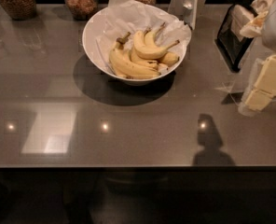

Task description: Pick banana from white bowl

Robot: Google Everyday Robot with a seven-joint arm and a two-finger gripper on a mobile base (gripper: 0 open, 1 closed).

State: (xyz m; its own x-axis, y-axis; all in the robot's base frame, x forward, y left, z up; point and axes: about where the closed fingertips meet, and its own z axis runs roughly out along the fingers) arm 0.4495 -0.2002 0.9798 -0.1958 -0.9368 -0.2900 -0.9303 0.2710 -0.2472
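Observation:
The white bowl point(89, 40), lined with crinkled white paper, stands at the back middle of the grey table and holds several bananas. The strongly curved pale banana point(148, 51) with the thin long stem lies on top, its stem pointing right. A longer banana point(128, 67) with a dark stubby stem lies in front of it. A short banana point(169, 58) lies at the right. My gripper point(258, 93), cream-coloured, hangs at the right edge of the view above the table. It is well to the right of the bowl and touches no banana.
Three glass jars of brown grains point(15, 0) stand along the back edge. A black holder with white packets point(238, 29) stands at the back right, close to the gripper. A pale upright post point(188, 1) rises just behind the bowl.

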